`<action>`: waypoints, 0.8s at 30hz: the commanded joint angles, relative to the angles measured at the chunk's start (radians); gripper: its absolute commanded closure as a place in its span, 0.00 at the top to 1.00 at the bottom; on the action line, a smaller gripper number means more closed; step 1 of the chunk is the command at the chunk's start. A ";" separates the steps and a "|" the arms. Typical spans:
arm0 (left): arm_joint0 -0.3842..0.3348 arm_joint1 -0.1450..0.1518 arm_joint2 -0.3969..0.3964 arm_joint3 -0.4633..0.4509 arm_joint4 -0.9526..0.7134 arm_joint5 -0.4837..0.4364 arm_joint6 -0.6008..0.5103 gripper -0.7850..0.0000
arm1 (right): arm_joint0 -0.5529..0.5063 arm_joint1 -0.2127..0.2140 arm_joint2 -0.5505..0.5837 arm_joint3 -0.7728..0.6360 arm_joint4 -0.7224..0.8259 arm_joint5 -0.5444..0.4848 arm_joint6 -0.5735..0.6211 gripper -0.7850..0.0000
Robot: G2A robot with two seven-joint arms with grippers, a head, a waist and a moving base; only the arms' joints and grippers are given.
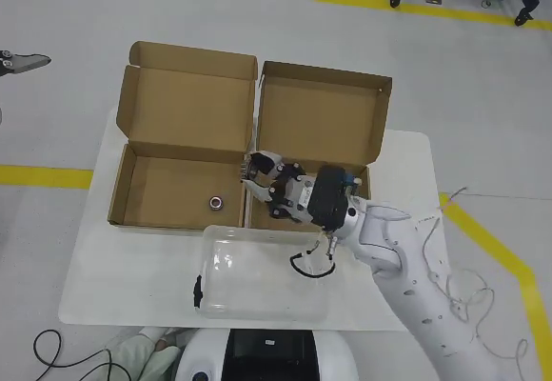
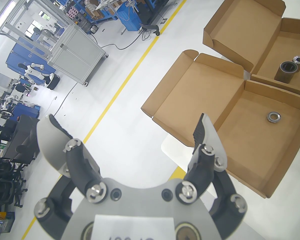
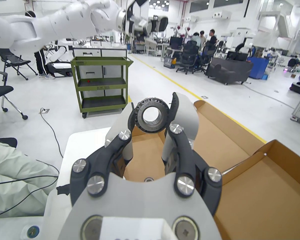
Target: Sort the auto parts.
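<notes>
Hovering over open brown cardboard boxes beyond clear plastic bin, clamping ribbed steel bearing ring in right gripper, left gripper spread empty.

Right box floor under right hand

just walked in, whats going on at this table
The robot is sorting auto parts into two open cardboard boxes. Its right claw is shut on a bearing, held above where the two boxes meet. The left box has one similar bearing ring on its floor. The right box holds a dark sleeve and a smaller metal cylinder. The left claw is open and empty, off beyond the table. A clear plastic bin sits at the table's near edge.
</notes>
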 commanded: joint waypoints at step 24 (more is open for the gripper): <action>0.000 0.000 0.000 0.000 0.000 0.000 0.000 1.00 | 0.356 -0.177 -0.417 0.550 -0.009 0.269 0.357 0.00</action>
